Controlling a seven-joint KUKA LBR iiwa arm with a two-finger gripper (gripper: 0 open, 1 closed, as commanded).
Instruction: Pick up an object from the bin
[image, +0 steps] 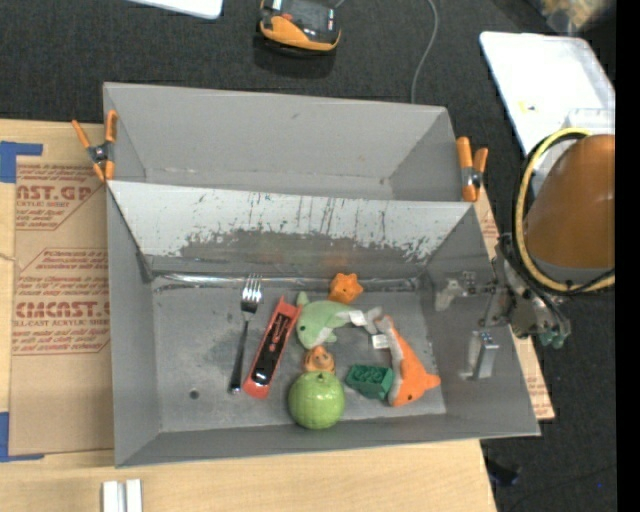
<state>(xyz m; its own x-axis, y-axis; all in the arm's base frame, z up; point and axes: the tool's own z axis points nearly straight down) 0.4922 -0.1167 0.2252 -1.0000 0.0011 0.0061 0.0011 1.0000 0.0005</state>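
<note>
The thing nearest the arm is an orange fish-shaped toy (408, 372), lying at the right end of the cluster on the bin's floor, with its long body running toward the back. It looks light and somewhat rubbery, so it should take a firm squeeze. The narrow middle of the body seems the best place to hold it, across its width.

A dark green block (367, 379) lies just beside it on the left. Further left is a green apple (316, 399), round and smooth, which would likely slip. Behind them lie a pale green soft toy (322, 321), a red flat tool (271, 348) and a fork (244, 335).

The pincer (482, 352) hangs over the right slope of the bin (300, 150), apart from the fish toy, with nothing visibly in it. I cannot tell whether it is spread or pressed together.
</note>
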